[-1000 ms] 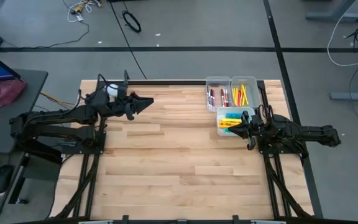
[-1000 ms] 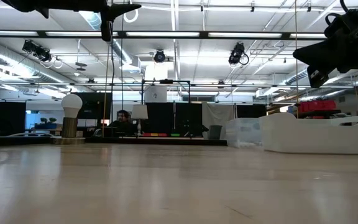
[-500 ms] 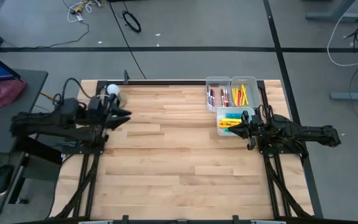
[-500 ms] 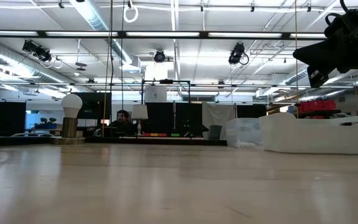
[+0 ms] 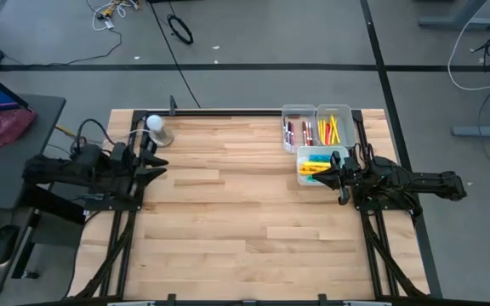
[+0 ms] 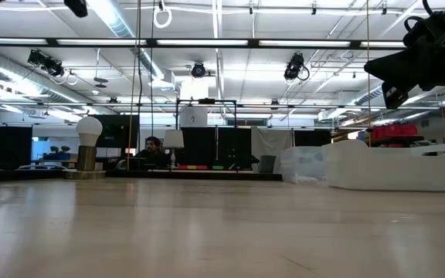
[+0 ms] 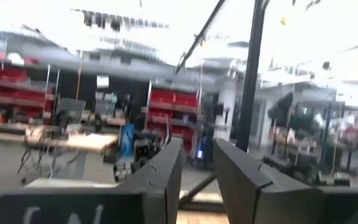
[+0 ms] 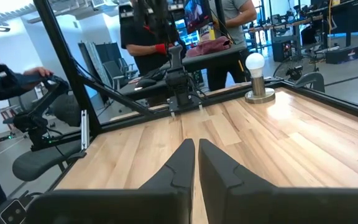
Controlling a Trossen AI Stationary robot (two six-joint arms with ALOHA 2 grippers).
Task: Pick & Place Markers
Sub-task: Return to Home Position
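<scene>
The markers (image 5: 316, 160) lie sorted in three bins (image 5: 299, 108) at the table's (image 5: 228, 212) far right corner: red-and-white pens, thin yellow ones and fat highlighters. They look light, stiff and slick, best pinched mid-barrel. The right gripper (image 5: 323, 178), closed on nothing, hangs over the nearest bin and hides part of it. The left gripper (image 5: 155, 163), fingers slightly apart and empty, sits at the left edge. The low view shows only bin walls, so the markers cannot be counted.

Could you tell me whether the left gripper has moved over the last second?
Yes. Seen from above, the left gripper has pulled back leftward: it was well past the white light bulb, and now sits beside the bulb at the table's left edge.
</scene>
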